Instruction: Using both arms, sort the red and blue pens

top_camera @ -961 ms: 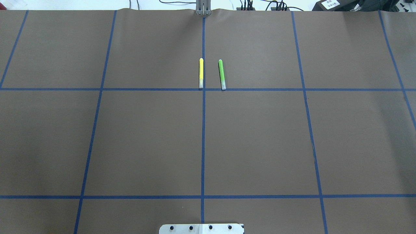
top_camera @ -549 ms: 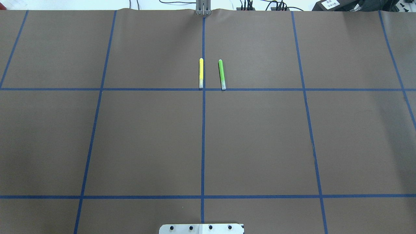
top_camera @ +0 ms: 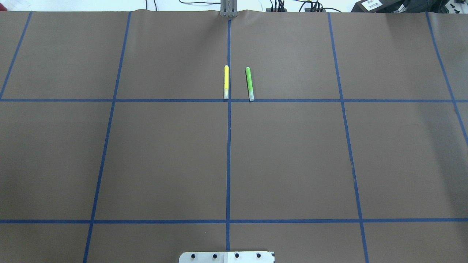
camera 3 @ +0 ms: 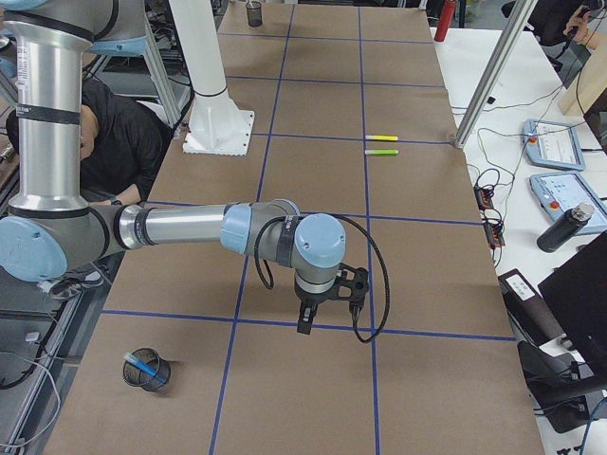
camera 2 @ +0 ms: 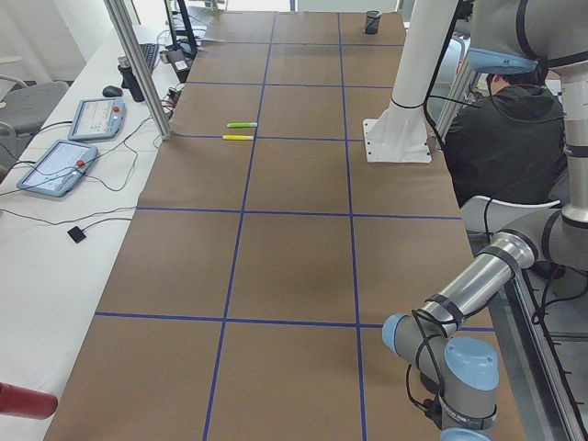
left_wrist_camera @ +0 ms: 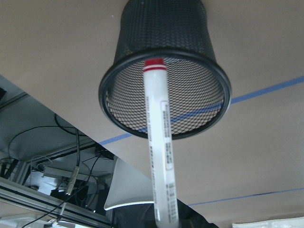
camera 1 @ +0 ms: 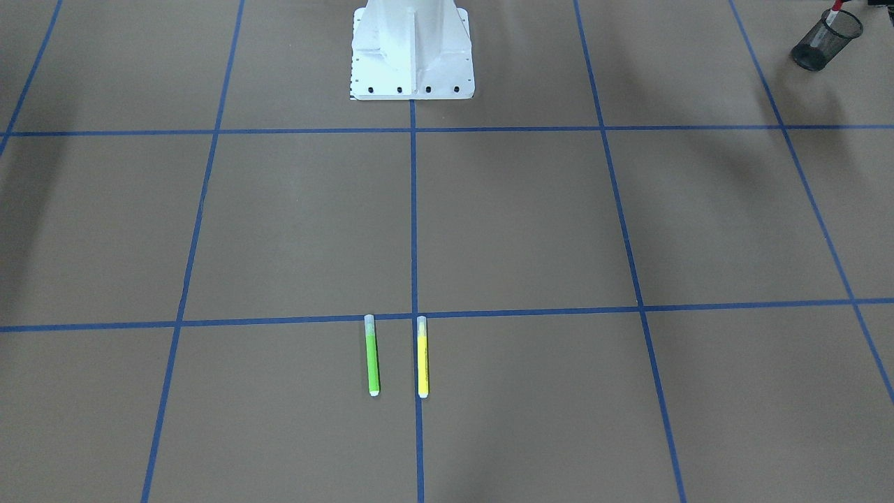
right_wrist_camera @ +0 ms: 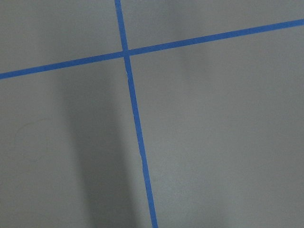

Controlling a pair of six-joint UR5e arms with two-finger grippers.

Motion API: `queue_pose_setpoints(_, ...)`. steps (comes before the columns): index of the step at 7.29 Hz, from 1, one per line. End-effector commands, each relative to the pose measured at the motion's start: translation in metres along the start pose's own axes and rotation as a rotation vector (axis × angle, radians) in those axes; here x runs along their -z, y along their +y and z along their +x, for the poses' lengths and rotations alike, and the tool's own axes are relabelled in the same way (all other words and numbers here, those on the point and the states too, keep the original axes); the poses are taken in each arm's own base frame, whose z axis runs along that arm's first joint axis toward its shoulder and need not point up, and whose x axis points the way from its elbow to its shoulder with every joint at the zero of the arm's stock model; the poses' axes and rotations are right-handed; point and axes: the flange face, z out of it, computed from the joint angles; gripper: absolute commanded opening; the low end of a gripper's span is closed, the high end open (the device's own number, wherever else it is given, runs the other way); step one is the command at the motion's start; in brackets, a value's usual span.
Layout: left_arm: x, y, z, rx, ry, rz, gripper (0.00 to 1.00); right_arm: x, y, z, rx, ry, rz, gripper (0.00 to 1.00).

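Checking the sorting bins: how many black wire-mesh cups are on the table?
2. One black wire-mesh cup at the robot's right end holds a blue pen; the second cup at its left end holds a red-capped white pen.

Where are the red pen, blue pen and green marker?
red pen (left_wrist_camera: 160,142): left wrist view, middle of white barrel.
blue pen (camera 3: 141,362): exterior right view, blue barrel.
green marker (top_camera: 249,83): overhead view, middle of barrel.

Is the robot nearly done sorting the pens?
Nearly. Done: the blue pen sits in the mesh cup by the right arm. In hand: the red pen pokes out of the other cup; I can't tell if it's released. Left: maybe letting go. The green marker and yellow marker aren't part of it.
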Motion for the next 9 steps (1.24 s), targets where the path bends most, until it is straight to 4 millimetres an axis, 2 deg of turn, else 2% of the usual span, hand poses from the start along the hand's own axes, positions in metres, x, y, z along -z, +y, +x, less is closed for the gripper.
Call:
queue_pose_setpoints(1, 0.024, -0.004, 0.024, -0.049, -0.005, 0.053, 1.00, -0.004, -0.002, -0.008, 0.019, 0.004, -0.010, 1.00)
queue_pose_setpoints(2, 0.056, -0.005, 0.056, -0.124, -0.036, 0.125, 1.00, 0.003, -0.001, -0.020, 0.043, 0.004, 0.005, 1.00)
queue_pose_setpoints(4, 0.153, 0.008, 0.158, -0.309, -0.115, 0.309, 1.00, 0.008, -0.005, -0.037, 0.085, -0.022, 0.024, 1.00)
queue_pose_setpoints(5, 0.189, 0.023, 0.202, -0.416, -0.165, 0.411, 1.00, 0.012, -0.013, -0.046, 0.173, -0.020, 0.089, 1.00)
queue_pose_setpoints(6, 0.208, 0.039, 0.234, -0.564, -0.233, 0.548, 1.00, 0.012, -0.016, -0.052, 0.225, -0.024, 0.134, 1.00)
queue_pose_setpoints(7, 0.219, 0.041, 0.267, -0.723, -0.315, 0.669, 1.00, -0.003, -0.020, -0.061, 0.246, -0.017, 0.104, 1.00)
queue_pose_setpoints(8, 0.205, 0.036, 0.319, -0.884, -0.428, 0.730, 1.00, -0.011, -0.027, -0.074, 0.277, -0.011, 0.086, 1.00)
queue_pose_setpoints(9, 0.201, 0.037, 0.344, -0.979, -0.477, 0.784, 1.00, -0.011, -0.030, -0.076, 0.281, -0.007, 0.085, 1.00)
